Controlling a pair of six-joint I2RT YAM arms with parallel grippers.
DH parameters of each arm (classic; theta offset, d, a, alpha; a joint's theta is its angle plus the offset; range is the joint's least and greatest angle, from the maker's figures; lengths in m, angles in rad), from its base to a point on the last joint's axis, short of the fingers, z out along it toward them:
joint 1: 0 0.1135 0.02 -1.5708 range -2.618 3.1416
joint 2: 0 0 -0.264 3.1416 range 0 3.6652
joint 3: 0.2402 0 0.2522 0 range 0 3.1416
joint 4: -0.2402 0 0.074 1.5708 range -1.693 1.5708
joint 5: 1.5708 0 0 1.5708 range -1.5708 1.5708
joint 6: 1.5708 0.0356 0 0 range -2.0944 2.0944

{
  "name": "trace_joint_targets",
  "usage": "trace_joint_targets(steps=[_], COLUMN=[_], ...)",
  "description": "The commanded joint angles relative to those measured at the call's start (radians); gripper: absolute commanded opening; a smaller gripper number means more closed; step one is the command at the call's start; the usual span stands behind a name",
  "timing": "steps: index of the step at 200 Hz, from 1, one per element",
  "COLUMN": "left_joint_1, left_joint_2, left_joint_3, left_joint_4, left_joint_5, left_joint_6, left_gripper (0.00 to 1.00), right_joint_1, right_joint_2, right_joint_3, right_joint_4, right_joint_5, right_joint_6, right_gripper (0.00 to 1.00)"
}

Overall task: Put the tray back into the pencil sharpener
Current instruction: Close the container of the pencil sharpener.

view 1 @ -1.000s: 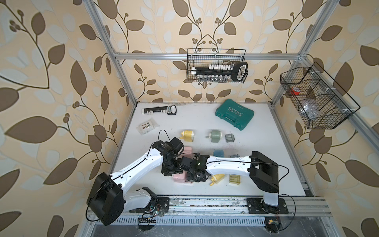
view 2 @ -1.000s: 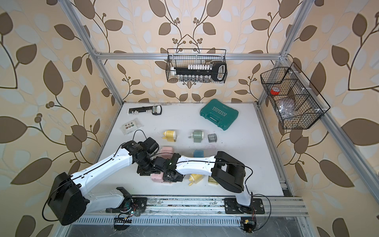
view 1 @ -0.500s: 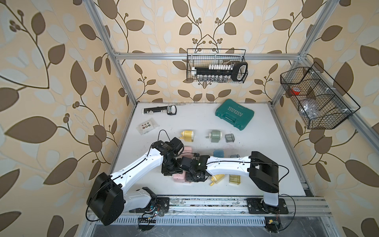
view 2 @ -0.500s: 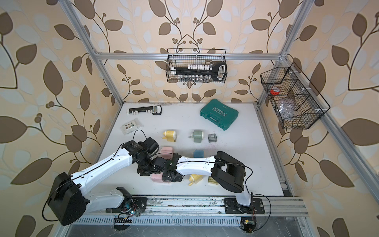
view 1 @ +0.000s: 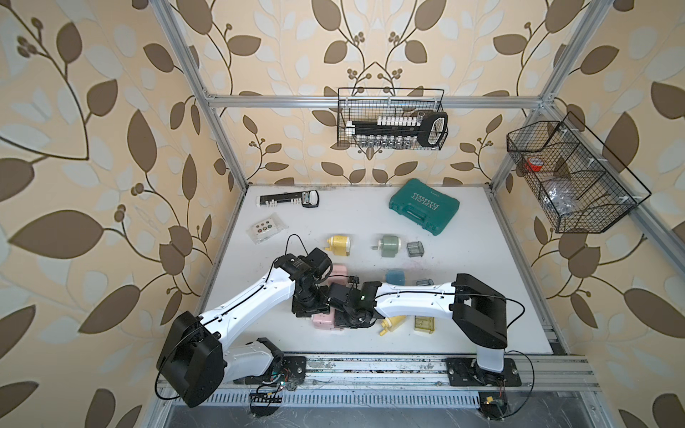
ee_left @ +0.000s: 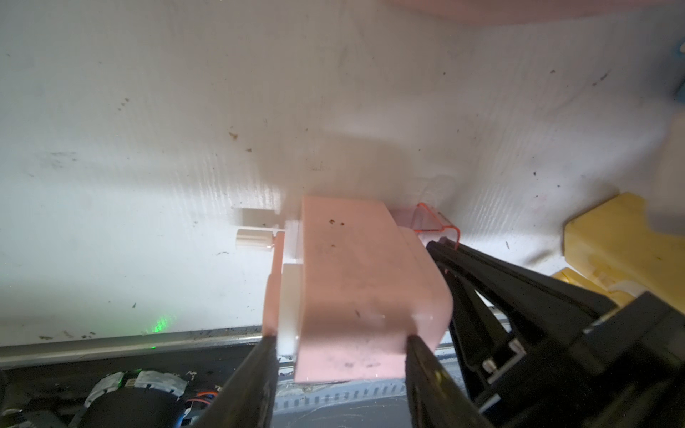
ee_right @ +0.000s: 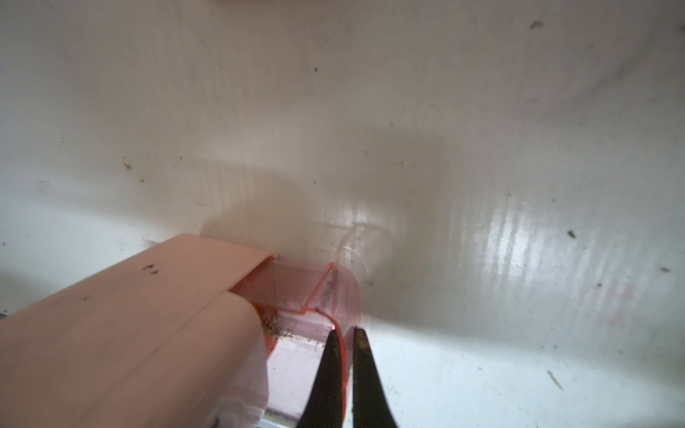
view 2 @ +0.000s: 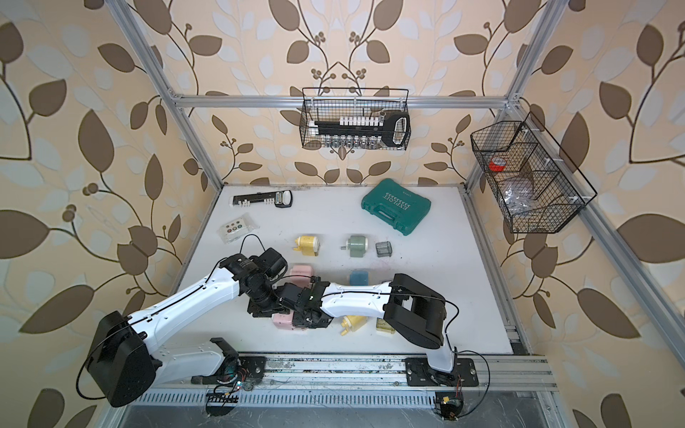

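The translucent pink plastic tray (ee_right: 296, 289) sits partway in the open end of the pink box-shaped plastic pencil sharpener (ee_left: 363, 289). Its rounded outer end sticks out, and dark shavings lie at the mouth. The right gripper (ee_right: 345, 335) is closed almost completely, its two thin black fingers pinching the tray's outer wall. The left gripper (ee_left: 341, 341) is parted only as wide as the sharpener's body and clamps it from both sides, one finger at the crank-handle end and one on the opposite corner.

In a top view the sharpener (view 1: 321, 321) shows in the lower middle of the frame, under the two meeting wrists. Whether it rests on the white table (view 1: 352, 229) or hangs just above it cannot be told. A yellow pencil sharpener (view 1: 394, 323) lies just to its right. A teal plastic case (view 1: 423, 211) lies well apart, toward the table's upper right.
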Motion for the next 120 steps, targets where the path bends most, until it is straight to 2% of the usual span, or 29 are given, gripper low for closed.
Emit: trace_joint_targets(steps=[1,59,120], left_joint_1=[-0.011,-0.011,-0.012], left_joint_2=[0.032,0.03,0.031], left_joint_3=[-0.021,-0.021,-0.021], left_joint_4=[-0.002,-0.003,-0.003], left_joint_5=[0.01,0.011,0.01], left_joint_6=[0.014,0.015,0.014], left_gripper=[0.56,0.56,0.56], right_joint_1=[-0.001,-0.001,0.002], right_joint_2=[-0.028,-0.054,-0.137], right_joint_3=[-0.012,-0.021,-0.029], right_joint_4=[0.059,0.077,0.018], right_joint_5=[-0.036,-0.031,0.014], right_joint_6=[-0.018,-0.02,-0.044], right_gripper=[0.01,0.03,0.14])
